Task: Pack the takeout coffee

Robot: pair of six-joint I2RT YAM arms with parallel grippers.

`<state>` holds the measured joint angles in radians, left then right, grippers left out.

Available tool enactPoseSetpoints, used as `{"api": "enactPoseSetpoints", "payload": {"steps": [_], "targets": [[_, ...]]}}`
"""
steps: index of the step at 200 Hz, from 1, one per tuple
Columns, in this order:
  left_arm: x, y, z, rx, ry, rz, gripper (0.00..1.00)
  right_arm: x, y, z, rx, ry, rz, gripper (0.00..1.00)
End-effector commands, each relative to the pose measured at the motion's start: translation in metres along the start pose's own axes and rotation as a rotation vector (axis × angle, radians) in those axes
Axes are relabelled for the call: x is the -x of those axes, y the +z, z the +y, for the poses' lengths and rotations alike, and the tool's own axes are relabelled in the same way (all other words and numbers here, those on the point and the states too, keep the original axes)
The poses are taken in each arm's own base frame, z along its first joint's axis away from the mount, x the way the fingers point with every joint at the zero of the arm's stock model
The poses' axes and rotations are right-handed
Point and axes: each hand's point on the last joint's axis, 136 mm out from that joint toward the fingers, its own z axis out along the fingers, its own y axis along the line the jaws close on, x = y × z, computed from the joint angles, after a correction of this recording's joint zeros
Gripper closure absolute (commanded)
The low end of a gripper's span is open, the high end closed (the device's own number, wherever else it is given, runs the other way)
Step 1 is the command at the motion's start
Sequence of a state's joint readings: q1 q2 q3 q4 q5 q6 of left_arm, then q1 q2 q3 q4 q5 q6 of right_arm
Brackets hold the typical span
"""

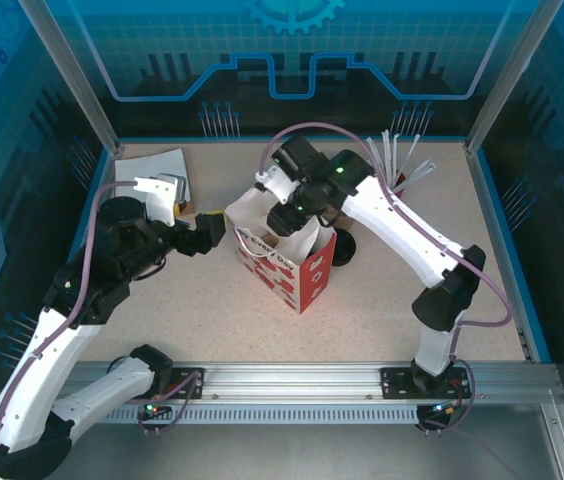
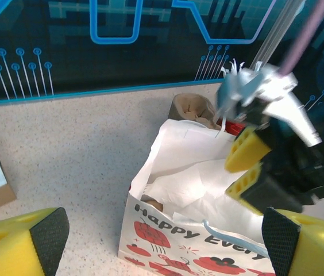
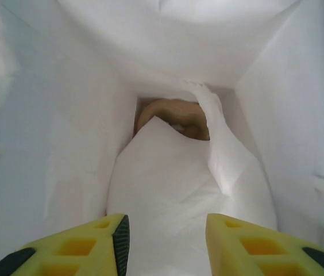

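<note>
Left hand [image 1: 212,228] hangs spread beside the white, red-printed paper bag [image 1: 312,275]; right hand [image 1: 287,220] dips inside; a round black plastic lid [image 1: 346,250] lies just right on the counter [image 1: 212,310]. Left wrist: brown moulded carrier [image 2: 191,108] behind bag. Right wrist: fingers [image 3: 93,244] parted above white tissue [image 3: 168,178].

The bag [image 1: 297,275] stands mid-table [image 1: 212,320]. My right gripper [image 3: 165,238] hangs inside its mouth, above crumpled paper [image 3: 168,184] in the bag's middle. A rounded thing [image 3: 173,118] lies deeper in, half under that paper. My left gripper [image 1: 212,228] sits just left of the bag, facing it. The lid [image 1: 345,250] lies on the table just right of the bag. The carrier [image 2: 192,106] is behind the bag. The straws [image 1: 397,155] stand at the back right, and a stack [image 1: 162,175] lies back left, behind my left arm.
</note>
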<state>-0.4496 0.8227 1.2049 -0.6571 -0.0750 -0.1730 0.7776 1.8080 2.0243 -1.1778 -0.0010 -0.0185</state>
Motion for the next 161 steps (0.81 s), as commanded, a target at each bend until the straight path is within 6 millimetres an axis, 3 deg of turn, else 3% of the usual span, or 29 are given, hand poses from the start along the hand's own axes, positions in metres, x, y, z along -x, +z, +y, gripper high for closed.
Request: {"api": "enactPoseSetpoints", "payload": {"steps": [1, 41, 64, 79, 114, 132, 161], "targets": [[-0.005, -0.004, 0.010, 0.057, -0.115, 0.024, 0.09, 0.016, -0.071, 0.001, -0.004, 0.022, -0.193, 0.53], [-0.026, 0.004, 0.014, 0.089, -0.301, 0.112, 0.09, -0.008, -0.122, -0.020, -0.044, 0.134, -0.298, 0.45], [-0.036, 0.011, 0.015, 0.083, -0.364, 0.114, 0.08, -0.037, -0.146, -0.048, -0.140, 0.248, -0.372, 0.38], [-0.041, 0.011, 0.026, 0.138, -0.369, 0.092, 0.06, -0.064, -0.153, -0.070, -0.221, 0.338, -0.411, 0.31], [-0.049, -0.006, 0.070, 0.362, -0.362, 0.012, 0.01, -0.134, -0.149, -0.106, -0.394, 0.485, -0.454, 0.16], [-0.053, -0.008, 0.081, 0.405, -0.337, -0.003, 0.01, -0.167, -0.141, -0.121, -0.478, 0.554, -0.455, 0.01], [-0.064, -0.002, 0.101, 0.470, -0.281, 0.008, 0.01, -0.208, -0.119, -0.143, -0.570, 0.642, -0.456, 0.00]]}}
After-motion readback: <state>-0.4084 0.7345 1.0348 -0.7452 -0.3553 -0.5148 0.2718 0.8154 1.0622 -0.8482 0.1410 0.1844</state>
